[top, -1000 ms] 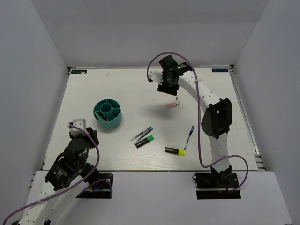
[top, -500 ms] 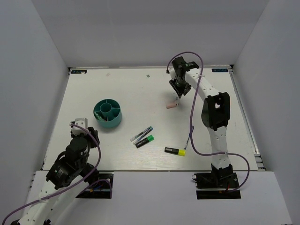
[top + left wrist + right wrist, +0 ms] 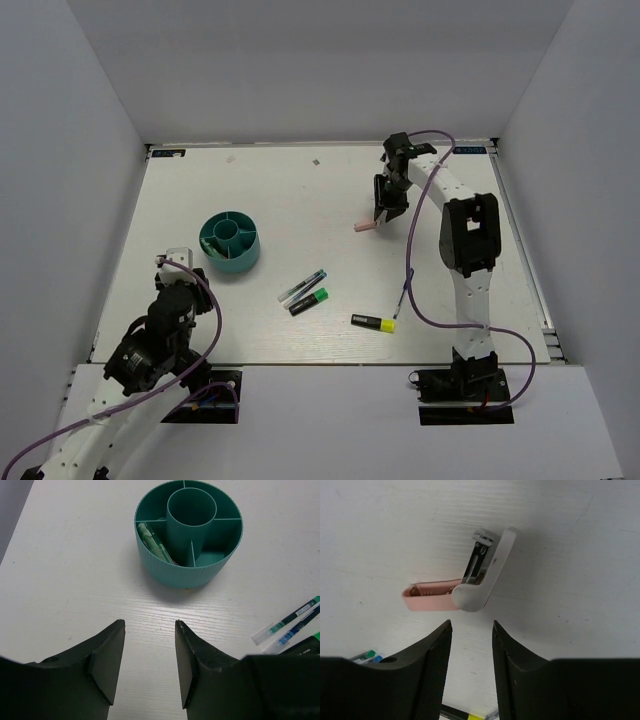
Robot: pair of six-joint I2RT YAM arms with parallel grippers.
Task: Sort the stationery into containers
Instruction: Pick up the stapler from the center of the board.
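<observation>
The round teal organiser [image 3: 230, 242] stands left of centre; a mint-green piece [image 3: 154, 544] leans in one outer compartment of the organiser [image 3: 189, 532]. A small pink-white piece [image 3: 367, 226] lies open on the table, seen in the right wrist view [image 3: 465, 587] just beyond the fingertips. My right gripper [image 3: 384, 210] [image 3: 471, 625] is open and empty, right beside it. My left gripper [image 3: 180, 272] [image 3: 150, 625] is open and empty, short of the organiser. A teal-black pen [image 3: 302, 286], green-black highlighter [image 3: 310, 301] and yellow-black highlighter [image 3: 373, 322] lie mid-table.
A slim blue pen [image 3: 404, 300] lies right of the yellow highlighter, partly behind the right arm's purple cable [image 3: 412, 270]. White walls enclose the table on three sides. The pens [image 3: 285, 625] show at the right edge of the left wrist view.
My right wrist has swung rightwards and turned, and its gripper has come down beside the pink-white piece, which has barely moved. The left arm has shifted slightly.
</observation>
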